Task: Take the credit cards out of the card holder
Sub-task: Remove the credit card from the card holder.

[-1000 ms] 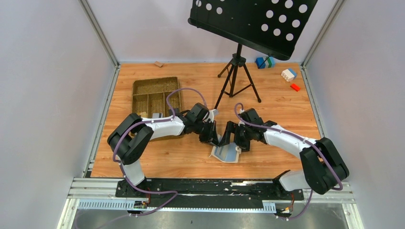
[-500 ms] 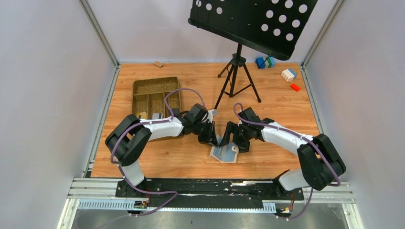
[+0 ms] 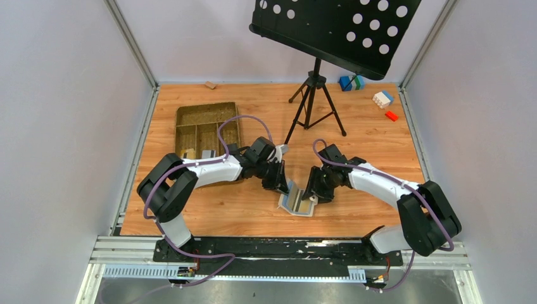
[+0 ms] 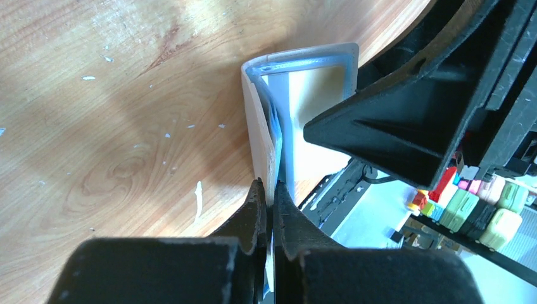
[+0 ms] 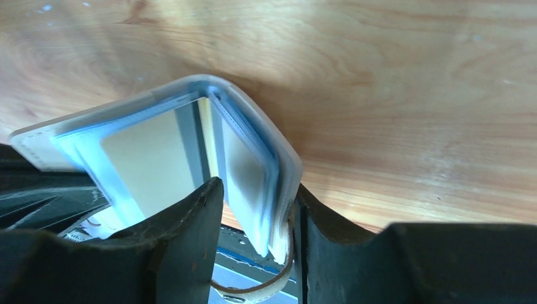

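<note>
The cream card holder stands open in a V on the wood between both arms, its light blue sleeves facing up. My left gripper is shut on the edge of its left flap; the fingertips pinch the cream cover. My right gripper straddles the other flap. One finger touches the cover outside, and the other finger stands a gap away inside, so it is open. A pale yellowish credit card shows inside a sleeve. The closure tab hangs below.
A woven brown compartment tray sits at the back left, with a small grey flat piece in a near compartment. A music stand tripod stands just behind the grippers. Toy blocks lie at the back right.
The right gripper's jaws have narrowed a lot around the holder's right flap. The holder has risen from lying splayed into a steeper V. The left gripper has kept its pinch.
</note>
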{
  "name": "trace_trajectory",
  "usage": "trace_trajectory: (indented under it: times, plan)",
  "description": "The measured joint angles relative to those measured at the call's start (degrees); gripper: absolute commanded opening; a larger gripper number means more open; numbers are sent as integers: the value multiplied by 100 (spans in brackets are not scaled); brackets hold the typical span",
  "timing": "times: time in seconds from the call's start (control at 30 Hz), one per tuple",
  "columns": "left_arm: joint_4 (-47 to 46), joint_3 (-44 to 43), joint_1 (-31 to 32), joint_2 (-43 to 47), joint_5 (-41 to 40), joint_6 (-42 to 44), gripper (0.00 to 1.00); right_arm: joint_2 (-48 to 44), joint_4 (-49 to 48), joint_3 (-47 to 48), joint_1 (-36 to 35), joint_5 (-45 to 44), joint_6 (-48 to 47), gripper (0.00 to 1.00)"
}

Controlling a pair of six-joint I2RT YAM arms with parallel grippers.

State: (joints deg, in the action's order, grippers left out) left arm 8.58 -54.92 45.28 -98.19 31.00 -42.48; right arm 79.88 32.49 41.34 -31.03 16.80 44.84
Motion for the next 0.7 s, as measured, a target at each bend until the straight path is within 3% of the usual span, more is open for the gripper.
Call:
trace_trajectory:
  times: [0.27,0.37,0.47,0.63,0.7]
  plan:
    - [94,-63,2,0,22,44,0,-13,-24,-153,48,-33,-39,32]
    - [107,-74,2,0,66,44,4,-26,-286,-328,72,173,-17,13]
    - [111,-74,-2,0,118,44,13,-79,-472,-345,111,481,28,0]
    - [90,0,-138,2,149,31,42,-208,-560,-332,109,575,9,0]
    - [-33,188,-238,28,184,-33,46,-214,-557,-332,109,577,11,0]
